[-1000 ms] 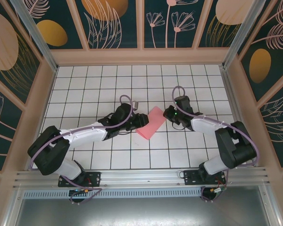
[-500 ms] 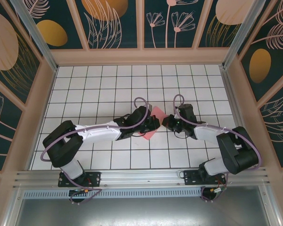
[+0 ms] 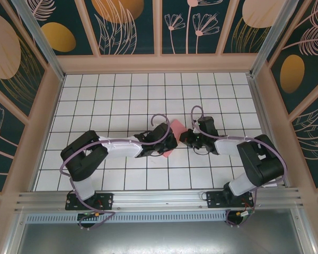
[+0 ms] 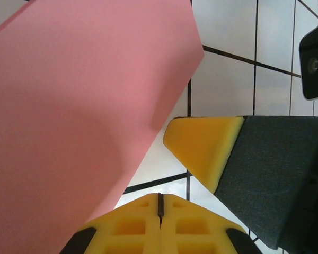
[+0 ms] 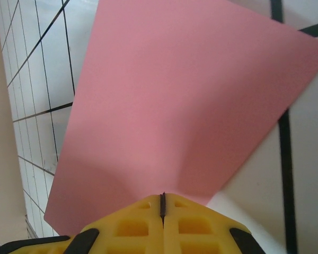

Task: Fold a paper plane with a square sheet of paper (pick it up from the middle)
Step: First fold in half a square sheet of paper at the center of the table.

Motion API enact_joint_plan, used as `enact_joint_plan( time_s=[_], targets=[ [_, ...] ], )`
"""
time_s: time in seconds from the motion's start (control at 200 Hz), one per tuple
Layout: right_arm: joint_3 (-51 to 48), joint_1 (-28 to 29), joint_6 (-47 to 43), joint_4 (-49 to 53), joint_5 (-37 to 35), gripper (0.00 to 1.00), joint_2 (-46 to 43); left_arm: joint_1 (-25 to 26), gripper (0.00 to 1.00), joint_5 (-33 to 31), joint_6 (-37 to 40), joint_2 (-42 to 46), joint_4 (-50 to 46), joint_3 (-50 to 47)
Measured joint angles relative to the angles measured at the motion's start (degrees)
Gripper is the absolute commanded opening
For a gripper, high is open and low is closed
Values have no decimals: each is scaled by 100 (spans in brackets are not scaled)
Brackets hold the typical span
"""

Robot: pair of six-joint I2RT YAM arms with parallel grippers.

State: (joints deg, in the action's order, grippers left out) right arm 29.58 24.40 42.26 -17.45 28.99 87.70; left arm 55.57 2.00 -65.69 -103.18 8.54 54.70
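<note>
In the last second the left hand point(image 3: 168, 144) is brought from the left side of the sheet point(image 3: 176, 127) to a place over its middle, and its fingers are closed on the way. In the top view most of the sheet is now covered by this hand, and only a far corner and a near edge are seen. The sheet is still lying on the tabletop point(image 3: 95, 95), between the two hands.

In the left wrist view the fingers point(image 4: 132, 225) are pressed together, with the sheet just to their left. No paper is seen in the seam, so no grip is shown there.

The right hand point(image 5: 162, 203) is moved too. Its fingers are together close by the sheet's edge, where no bump is raised.

It is judged that the sheet lies loose while the closed left hand is placed to press or crease it. No pointed plane shape is seen yet, so much folding is left.
</note>
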Motion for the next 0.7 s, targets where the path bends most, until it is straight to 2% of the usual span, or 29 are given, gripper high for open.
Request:
enact_joint_plan(
  time_s=[0.701],
  targets=[
    [264,144,-149,-26,256,0,699,-94,0,7,-44,-330,20,-4]
  ],
)
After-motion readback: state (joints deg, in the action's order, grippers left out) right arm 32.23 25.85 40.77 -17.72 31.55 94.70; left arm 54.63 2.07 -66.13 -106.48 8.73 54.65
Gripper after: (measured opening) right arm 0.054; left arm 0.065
